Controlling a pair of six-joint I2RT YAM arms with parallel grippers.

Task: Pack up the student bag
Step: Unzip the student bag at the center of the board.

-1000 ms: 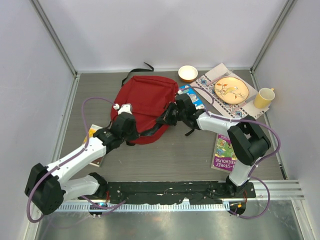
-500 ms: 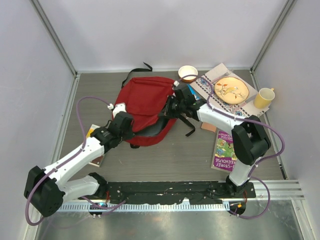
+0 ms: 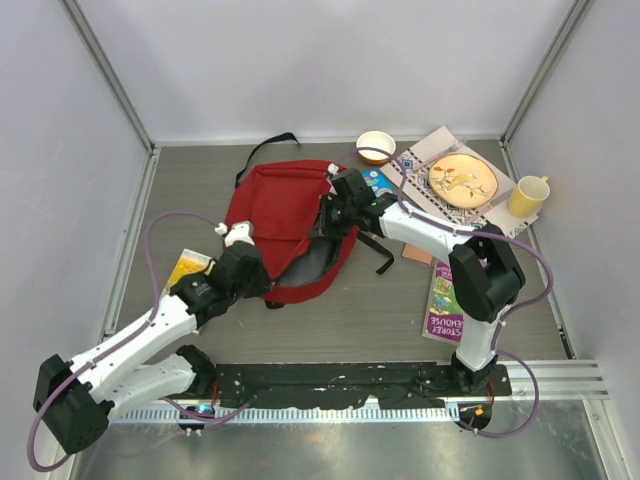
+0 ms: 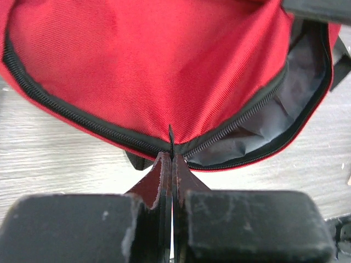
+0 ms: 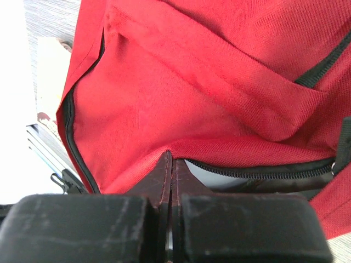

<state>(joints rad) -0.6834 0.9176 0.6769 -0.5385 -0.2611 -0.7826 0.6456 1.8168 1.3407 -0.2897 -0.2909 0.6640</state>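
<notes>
Clearly the student bag point(image 3: 283, 205) is soft and limp: red cloth without a frame, which folds and sags wherever it is lifted. It lies on the table point(image 3: 340, 325), a little left of the middle. Its zipper mouth point(image 4: 263, 131) is turned toward the arms and partly open, so that the grey lining shows. I judge it light, but it will not hold any shape alone, and the mouth gapes only if its two edges are pulled apart. The good places to hold are therefore the firmer hems along the zipper, not the smooth middle of the cloth, which would slip and bunch.

Both pairs of fingers are clenched on such places. The left fingers point(image 4: 163, 175) pinch the lower rim at the zipper seam. The right fingers point(image 5: 163, 175) pinch the red edge of the upper flap.

A blue packet point(image 3: 378, 183) lies just beside the bag, under the right arm. A purple book point(image 3: 449, 303) is well apart on the right, and a yellow booklet point(image 3: 186, 268) lies partly under the left arm. Far right stand a small bowl point(image 3: 376, 146), an orange plate point(image 3: 463, 179) on a patterned mat point(image 3: 490, 210), and a yellow cup point(image 3: 528, 195). A black strap point(image 3: 375, 252) trails out on the right and could catch whatever slides toward the mouth.
</notes>
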